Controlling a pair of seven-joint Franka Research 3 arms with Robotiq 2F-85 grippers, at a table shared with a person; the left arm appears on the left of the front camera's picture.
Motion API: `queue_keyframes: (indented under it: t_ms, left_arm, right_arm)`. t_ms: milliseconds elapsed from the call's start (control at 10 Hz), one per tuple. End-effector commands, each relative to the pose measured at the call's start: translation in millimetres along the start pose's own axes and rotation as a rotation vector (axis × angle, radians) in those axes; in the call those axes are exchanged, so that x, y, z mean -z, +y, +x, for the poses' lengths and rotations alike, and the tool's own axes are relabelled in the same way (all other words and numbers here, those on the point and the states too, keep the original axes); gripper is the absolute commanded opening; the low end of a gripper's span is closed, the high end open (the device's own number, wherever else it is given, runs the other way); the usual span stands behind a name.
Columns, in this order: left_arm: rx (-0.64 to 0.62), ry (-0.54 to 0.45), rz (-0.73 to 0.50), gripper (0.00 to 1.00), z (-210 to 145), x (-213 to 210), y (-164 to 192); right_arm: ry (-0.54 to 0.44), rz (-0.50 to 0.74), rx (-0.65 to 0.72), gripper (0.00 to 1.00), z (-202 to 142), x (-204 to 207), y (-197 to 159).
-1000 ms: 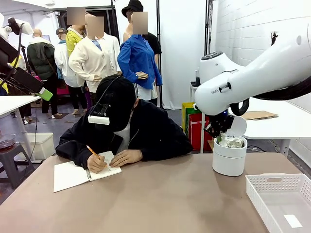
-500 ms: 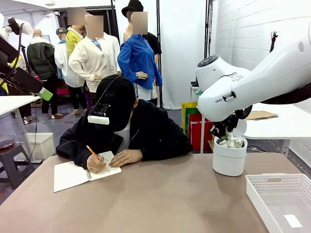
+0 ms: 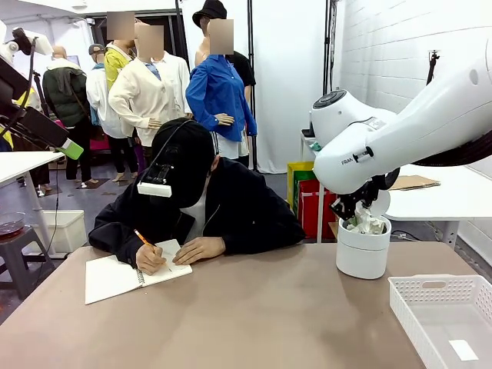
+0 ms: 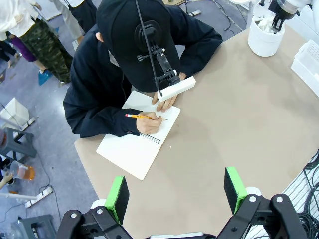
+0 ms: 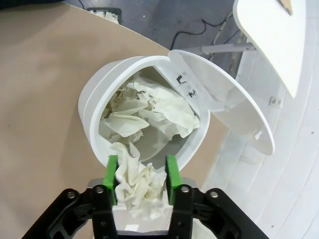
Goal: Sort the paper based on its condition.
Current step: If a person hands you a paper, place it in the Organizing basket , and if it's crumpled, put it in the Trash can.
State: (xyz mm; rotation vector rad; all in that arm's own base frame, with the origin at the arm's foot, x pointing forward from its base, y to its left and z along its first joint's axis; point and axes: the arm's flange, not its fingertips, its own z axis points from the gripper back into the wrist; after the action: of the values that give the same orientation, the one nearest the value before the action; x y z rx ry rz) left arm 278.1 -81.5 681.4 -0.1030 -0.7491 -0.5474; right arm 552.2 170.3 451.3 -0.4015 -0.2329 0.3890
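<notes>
Right wrist view first: you are looking straight down your right gripper (image 5: 138, 174) at the paper (image 5: 137, 184), a creased white wad sitting between the two green pads (image 5: 110, 180). The jaws stand part-way apart with the wad filling the gap — whether they clamp it or have just let go you cannot tell from these pictures. Just beyond the fingertips, directly along the gripper's axis, gapes the white bin (image 5: 94, 107), its hinged lid (image 5: 239, 107) swung back to the far side and more crumpled paper (image 5: 149, 112) already heaped inside. That is the relation the coming move turns on: the wad hangs over the near rim, its ragged longer side running roughly along the fingers toward the bin's mouth, so a release should send it in, though it may catch on the rim. Your left gripper (image 4: 174, 196) is wide open with nothing in it, hovering well apart over the brown table (image 4: 239, 129); the right arm is the nearer one by far. Farther out, in the front view, the right arm (image 3: 384, 146) bends down over the bin, and a white basket (image 3: 442, 315) waits at the table's near right corner. Across the table a person (image 3: 200, 204) is writing in a spiral notebook (image 3: 127, 275) with a pencil. Compared with a second ago, the arm has tilted and the gripper has shifted a little sideways over the bin's opening — the person has barely shifted.
</notes>
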Motion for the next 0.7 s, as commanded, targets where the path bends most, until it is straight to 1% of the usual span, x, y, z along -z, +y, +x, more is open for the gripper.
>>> queue_keyframes:
  t_ms: [0,300,600]
  left_arm:
    - [-0.002,-0.001,-0.001,1.0,-0.3,-0.2,0.9]
    - [-0.002,-0.001,-0.001,1.0,-0.3,-0.2,0.9]
    - [-0.002,-0.001,-0.001,1.0,-0.3,-0.2,0.9]
  right_arm:
    - [-0.023,-0.023,0.019,1.0,4.2,2.6,0.9]
    - [-0.025,-0.03,0.013,1.0,3.9,2.9,2.2]
    - [-0.086,-0.034,0.028,1.0,0.7,-4.3,3.7]
